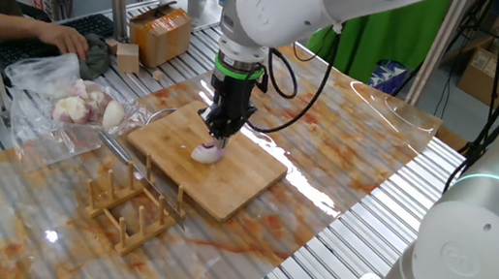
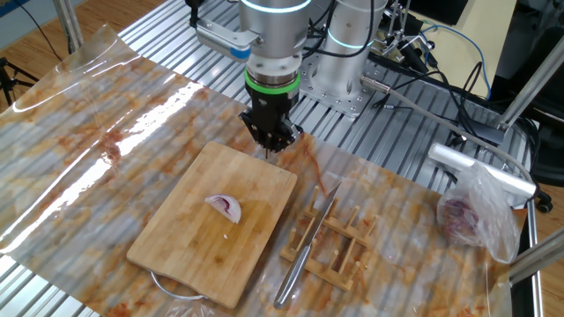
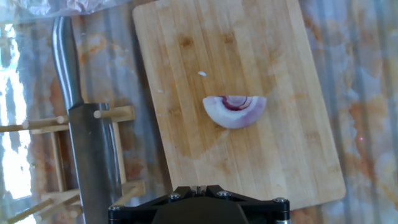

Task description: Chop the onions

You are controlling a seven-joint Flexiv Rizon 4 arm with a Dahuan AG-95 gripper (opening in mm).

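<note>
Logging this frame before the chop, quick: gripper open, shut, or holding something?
Gripper: above the bamboo board, nothing visibly held; shut.

Ribbed metal table (image 1: 360, 231) under a stained clear plastic sheet (image 2: 115, 123) (glare patches on it); cardboard box (image 1: 161, 32) at the far edge, green cloth (image 1: 382, 38) beyond the table; wooden floor (image 2: 26, 22) in the other fixed view, black cables (image 2: 441, 66) tangled behind the table; bright even light.
</note>
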